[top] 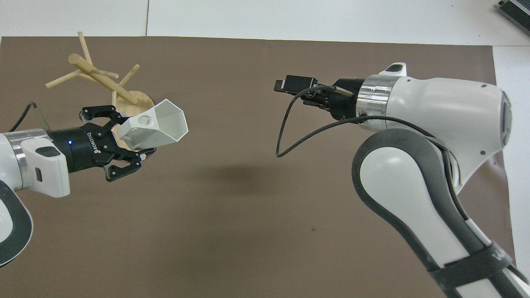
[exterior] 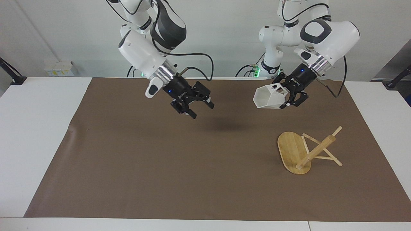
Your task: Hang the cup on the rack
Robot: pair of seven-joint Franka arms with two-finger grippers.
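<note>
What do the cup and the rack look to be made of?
The cup: matte white with flat, sharp-edged facets and a blocky handle, probably moulded or printed plastic, though glazeless ceramic cannot be ruled out. The rack: pale wood, likely bamboo; its oval base shows fine parallel strips, and its post and pegs are plain, unpainted dowels.

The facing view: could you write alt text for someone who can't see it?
The left gripper holds a white cup in the air above a brown mat, near a wooden rack. The right gripper hangs open and empty over the mat.
</note>
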